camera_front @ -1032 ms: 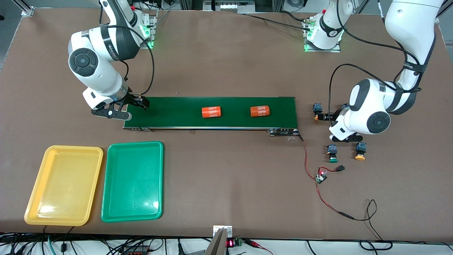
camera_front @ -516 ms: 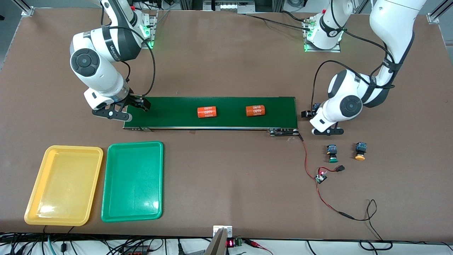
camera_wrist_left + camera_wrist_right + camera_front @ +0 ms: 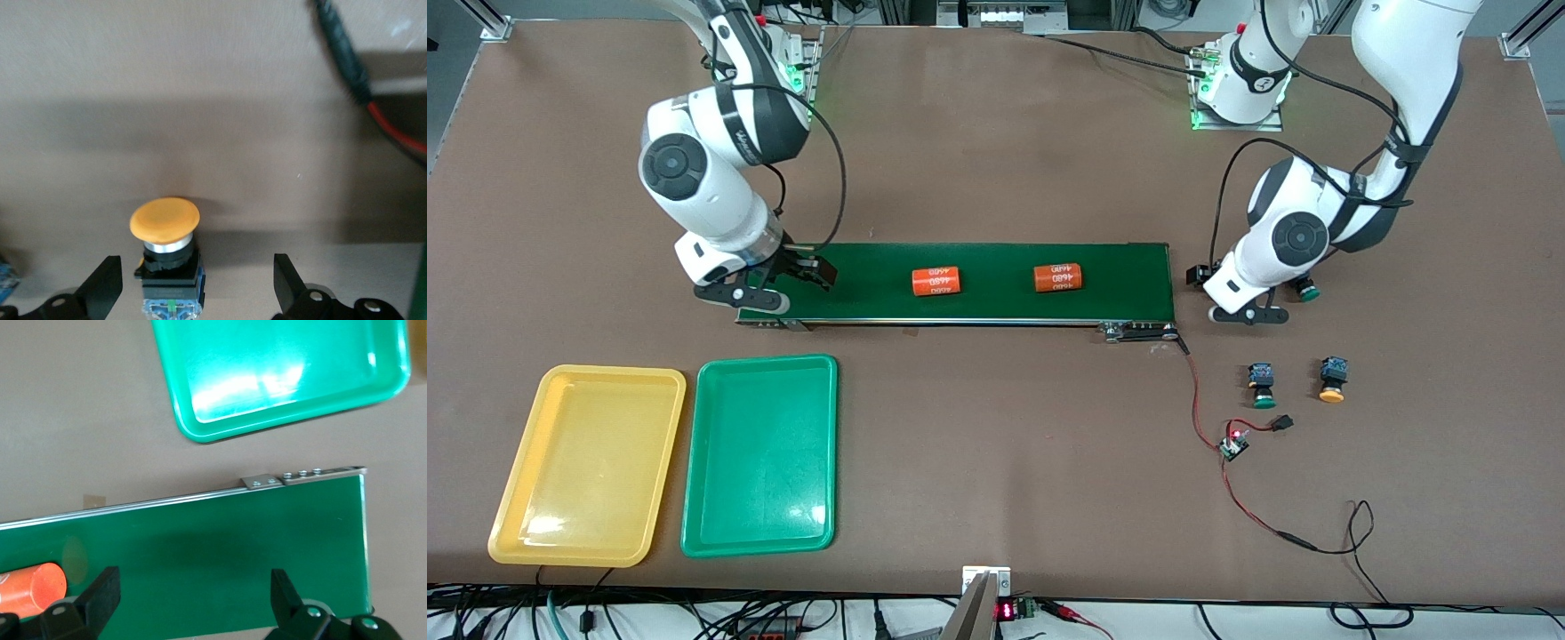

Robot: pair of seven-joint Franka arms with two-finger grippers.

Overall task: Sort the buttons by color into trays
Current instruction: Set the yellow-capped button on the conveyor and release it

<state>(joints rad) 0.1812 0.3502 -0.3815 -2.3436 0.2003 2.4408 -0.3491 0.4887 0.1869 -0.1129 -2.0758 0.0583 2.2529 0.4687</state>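
**Both tools open wide, one button framed, trays bare**

Nearest the front camera, toward the right arm's end of the table, two trays lie side by side. The yellow tray is the outer one and the green tray lies just beside it. Neither holds a button.

Toward the left arm's end, a small circuit board with a red and black wire lies on the table. A little farther from the camera, two buttons stand near each other but apart: a green-capped button and an orange-capped button.

Farther still, the long green belt runs across the middle of the table and carries two orange cylinders that are well apart.

The right tool is over the belt's end toward the right arm. In the right wrist view it is spread wide and holds nothing. The belt lies beneath it, and one cylinder and a corner of the green tray are in sight.

The left tool is low over the table, just off the belt's other end. In the left wrist view it is spread wide around a second orange-capped button, which stands on the table. Both fingers are clear of it. In the front view the arm hides this button.

A second green-capped button sits on the table just beside the left arm's wrist.
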